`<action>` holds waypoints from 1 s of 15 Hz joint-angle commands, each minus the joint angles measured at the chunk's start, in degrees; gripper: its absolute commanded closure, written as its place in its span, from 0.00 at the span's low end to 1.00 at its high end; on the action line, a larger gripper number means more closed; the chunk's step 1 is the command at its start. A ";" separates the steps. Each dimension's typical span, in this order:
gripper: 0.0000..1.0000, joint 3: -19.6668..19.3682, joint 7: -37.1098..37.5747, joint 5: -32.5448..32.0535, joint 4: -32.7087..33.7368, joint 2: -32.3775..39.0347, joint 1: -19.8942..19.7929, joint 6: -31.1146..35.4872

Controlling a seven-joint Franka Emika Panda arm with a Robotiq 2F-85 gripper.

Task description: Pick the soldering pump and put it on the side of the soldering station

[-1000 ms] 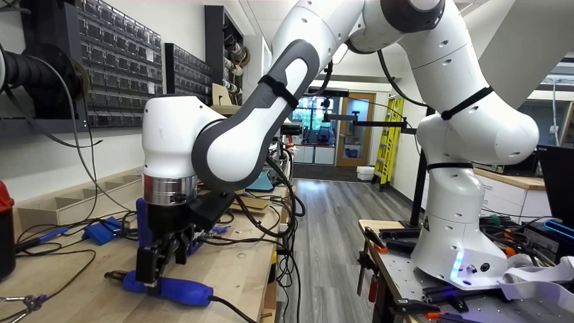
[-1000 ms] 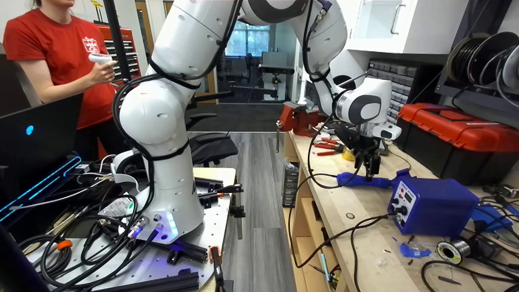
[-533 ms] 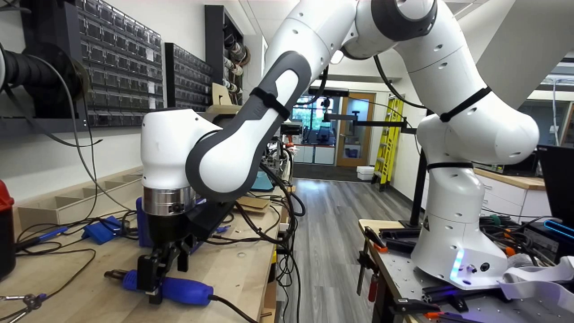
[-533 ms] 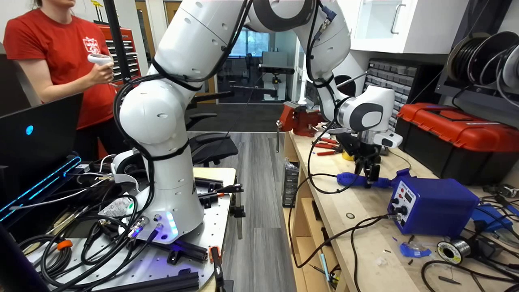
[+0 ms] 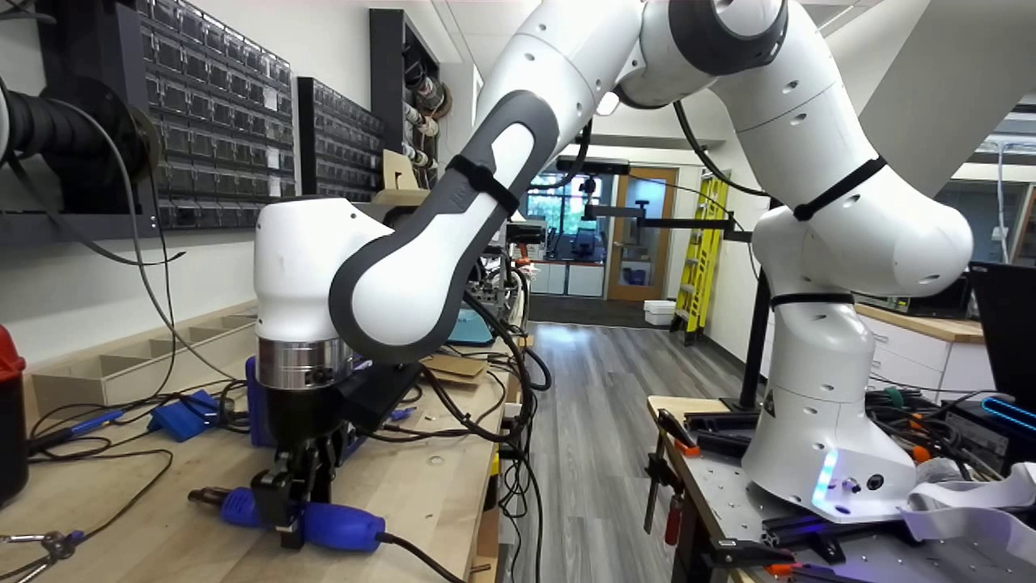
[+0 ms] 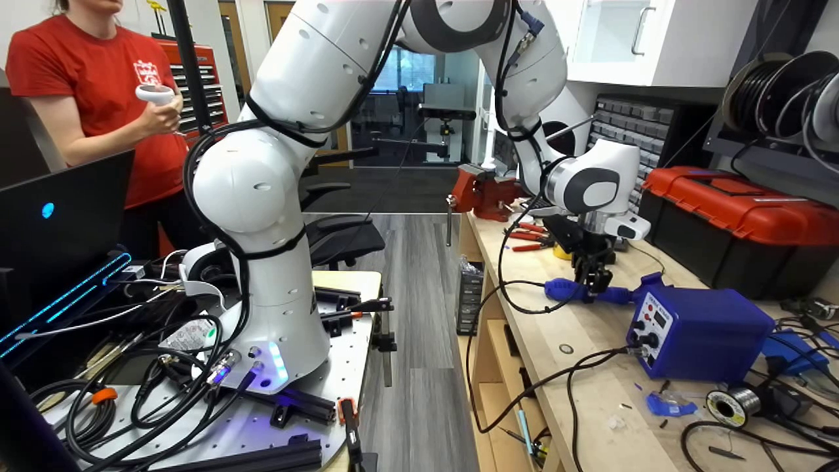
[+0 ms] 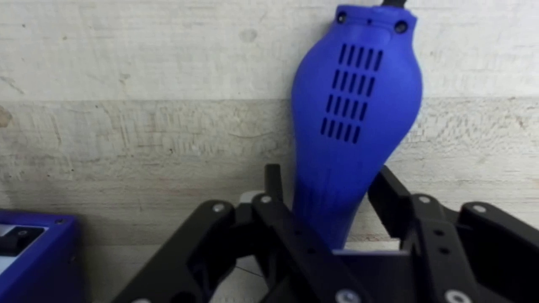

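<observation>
Closer together than half a second ago, the fingers [image 7: 391, 206] of my black two-fingered gripper [image 7: 330, 181] have drawn in on either side of the soldering pump [image 7: 358, 101], a bright-blue rounded hand tool with slotted vents and a narrower dark tip; the white jointed arm [image 5: 558, 65] has barely shifted. I read the grip as part-way wide: in my wrist view a thin gap shows between one fingertip and the blue body. The opposite finger meets the tool's outline, and I can't tell whether they touch.

I have the pump lying flat across the pale wooden bench [image 5: 405, 486], its black cable [image 5: 414, 552] running toward the aisle edge and its tip pointing at the wall edge. Near it stands the soldering station [image 6: 714, 334], a boxy deep-blue unit, upright, its lighter front panel turned toward the aisle edge in an exterior view. Along the wall edge I see a black plastic toolbox with a red lid [image 6: 734, 229], and at the far aisle-side corner in that view, a red metal vise [image 6: 491, 196].
</observation>
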 commanded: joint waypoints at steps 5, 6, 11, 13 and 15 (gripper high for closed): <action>0.84 1.20 -4.79 3.51 -0.62 -1.58 -0.91 -1.07; 0.84 1.27 -4.95 3.47 -0.97 -1.96 -0.82 -0.69; 0.84 1.46 -5.12 2.39 -3.75 -5.55 0.41 2.77; 0.84 1.53 -5.18 2.04 -4.38 -6.82 0.83 4.13; 0.84 1.32 -4.75 1.78 -5.10 -8.10 1.30 5.64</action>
